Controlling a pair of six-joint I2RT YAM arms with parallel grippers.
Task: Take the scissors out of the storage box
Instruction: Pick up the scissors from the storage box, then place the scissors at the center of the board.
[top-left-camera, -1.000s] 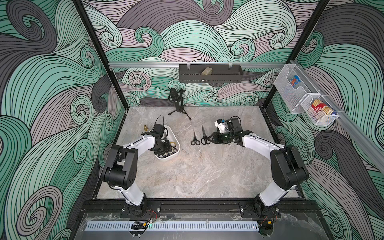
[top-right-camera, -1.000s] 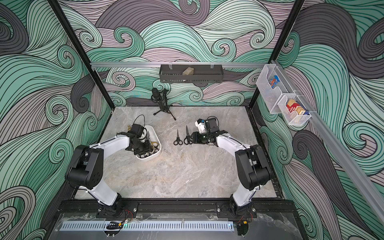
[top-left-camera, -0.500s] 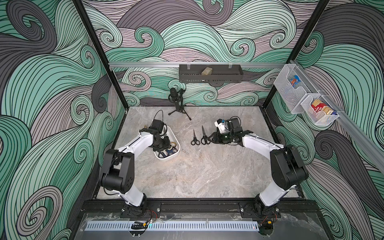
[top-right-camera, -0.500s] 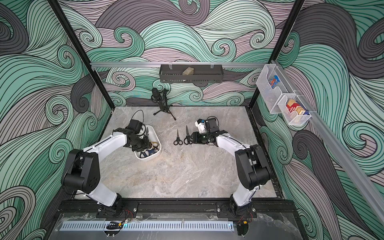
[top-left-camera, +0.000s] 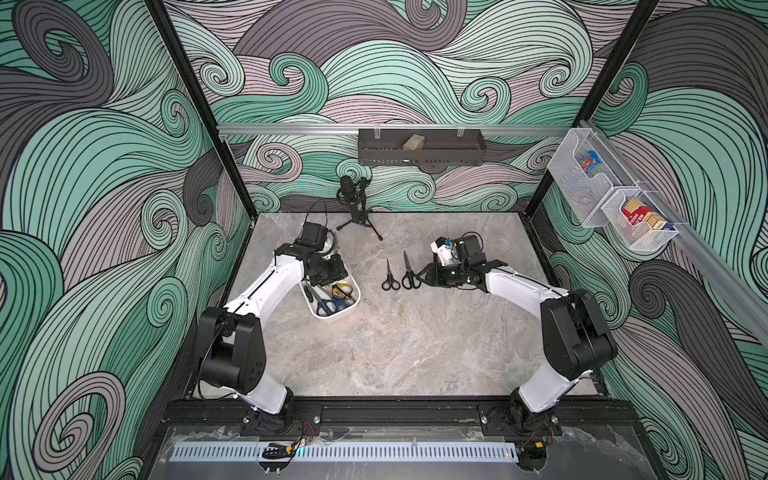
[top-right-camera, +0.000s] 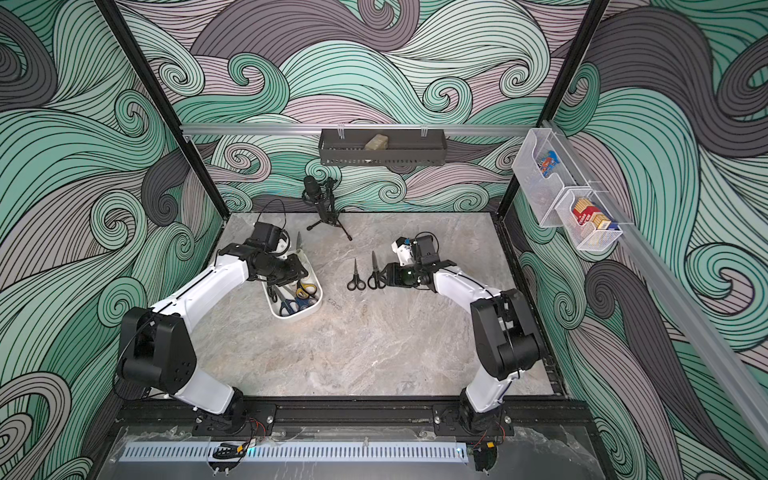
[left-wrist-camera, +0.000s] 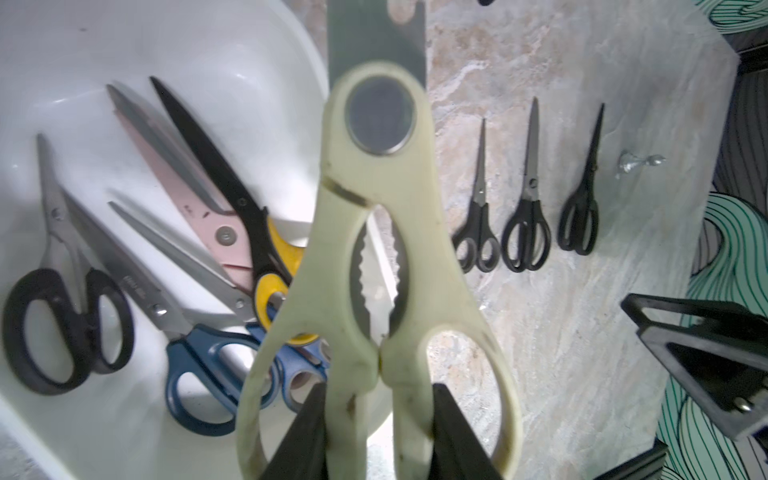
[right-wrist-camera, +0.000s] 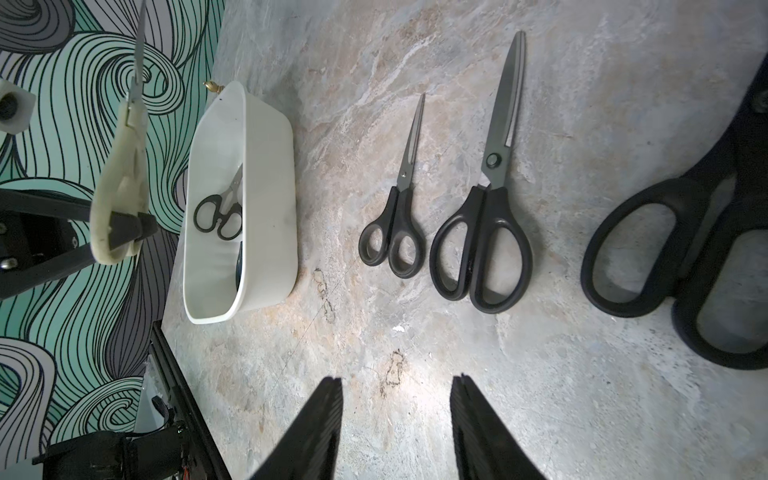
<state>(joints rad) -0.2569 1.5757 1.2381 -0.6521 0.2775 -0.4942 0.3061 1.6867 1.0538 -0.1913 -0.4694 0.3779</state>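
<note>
Left wrist view: the left gripper (left-wrist-camera: 378, 399) is clamped on the handles of the one cream pair (left-wrist-camera: 374, 232). It holds that pair in the air over the rim of the box (left-wrist-camera: 249, 62), with the blades pointing straight away from the fingers. Five scissors lie in the box: one boxed black pair (left-wrist-camera: 62, 328), one pink pair (left-wrist-camera: 203, 212), one yellow-black pair (left-wrist-camera: 249, 224), a dark blue pair (left-wrist-camera: 195, 374) and a light blue pair (left-wrist-camera: 299, 370). Their handles bunch at one end and their blades fan along the box's length. Three more lie in a row on the table (left-wrist-camera: 561, 332) beside the box: a small black pair (left-wrist-camera: 478, 224), a middle black pair (left-wrist-camera: 528, 208) and a far black pair (left-wrist-camera: 579, 208). They are parallel and not touching, with their tips the same way as the cream blades.

Right wrist view: the fingers of the right gripper (right-wrist-camera: 397, 390) stand apart over bare table with nothing between them. The same three black pairs lie beside the box, and the far one is cut off at the edge. Only the boxed black pair shows clearly inside the box. The cream pair hangs beyond the box, clear of it.

In both top views the box sits on the left arm's side, its length roughly front to back. Two black pairs show beside it, toward the right gripper, with long axes front to back, tips to the back wall (top-left-camera: 374, 83) and handles forward. The third cannot be made out. In a top view the cream pair's blade (top-right-camera: 298, 241) also points at that wall.
</note>
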